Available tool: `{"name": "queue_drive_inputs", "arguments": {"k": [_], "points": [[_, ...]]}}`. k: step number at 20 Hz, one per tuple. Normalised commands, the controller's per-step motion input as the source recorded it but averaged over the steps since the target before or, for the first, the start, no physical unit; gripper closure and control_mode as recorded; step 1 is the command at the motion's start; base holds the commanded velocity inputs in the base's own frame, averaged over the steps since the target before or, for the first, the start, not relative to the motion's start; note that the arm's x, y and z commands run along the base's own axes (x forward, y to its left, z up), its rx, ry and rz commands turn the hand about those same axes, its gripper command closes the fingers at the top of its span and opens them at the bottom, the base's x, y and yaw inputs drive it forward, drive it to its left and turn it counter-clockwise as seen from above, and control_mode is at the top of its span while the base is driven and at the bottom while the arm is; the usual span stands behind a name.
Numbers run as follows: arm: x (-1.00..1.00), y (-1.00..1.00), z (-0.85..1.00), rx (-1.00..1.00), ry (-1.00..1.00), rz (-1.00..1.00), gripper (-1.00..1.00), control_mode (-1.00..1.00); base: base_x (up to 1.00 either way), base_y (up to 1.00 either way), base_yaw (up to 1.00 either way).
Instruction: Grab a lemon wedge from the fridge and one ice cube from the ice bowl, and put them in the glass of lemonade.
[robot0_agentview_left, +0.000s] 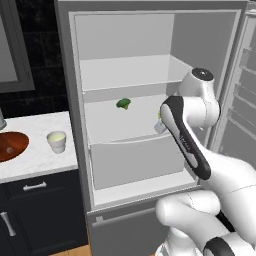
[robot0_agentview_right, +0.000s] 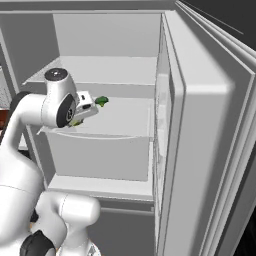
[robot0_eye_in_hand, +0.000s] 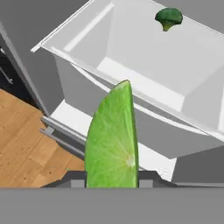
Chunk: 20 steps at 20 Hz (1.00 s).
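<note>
The lemon wedge (robot0_eye_in_hand: 111, 135), bright yellow-green, stands upright between the fingertips of my gripper (robot0_eye_in_hand: 111, 178), which is shut on it. The gripper (robot0_agentview_left: 160, 121) hangs at the front right of the open fridge (robot0_agentview_left: 75, 100), by the middle shelf, and the arm partly hides it. From the right, the gripper (robot0_agentview_right: 81, 111) shows a sliver of the wedge (robot0_agentview_right: 76, 122) under it. The glass of lemonade (robot0_agentview_left: 56, 141) stands on the counter left of the fridge. Next to it, at the frame's left edge, is the ice bowl (robot0_agentview_left: 10, 146). The ice cube is too small to make out.
A dark green broccoli piece (robot0_agentview_left: 123, 103) lies on the middle shelf, behind and left of the gripper. The fridge door (robot0_agentview_right: 200, 150) stands open on the right. A white drawer front (robot0_eye_in_hand: 144, 127) runs below the shelf. Dark cabinets (robot0_agentview_left: 40, 210) sit under the counter.
</note>
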Motion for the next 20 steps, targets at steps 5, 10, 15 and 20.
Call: {"name": "queue_drive_inputs", "arguments": {"k": [5, 10, 15, 20], "points": [[-0.49, 0.00, -0.37, -0.03, 0.10, 0.00, 1.00, 1.00, -0.35, 0.00, 0.00], [0.00, 0.00, 0.00, 0.00, 0.00, 0.00, 1.00, 1.00, -0.46, 0.47, 0.00], [0.00, 0.00, 0.00, 0.00, 0.00, 0.00, 1.00, 1.00, -0.02, 1.00, -0.02], [0.00, 0.00, 0.00, 0.00, 0.00, 0.00, 1.00, 1.00, 0.10, 1.00, -0.08]]}}
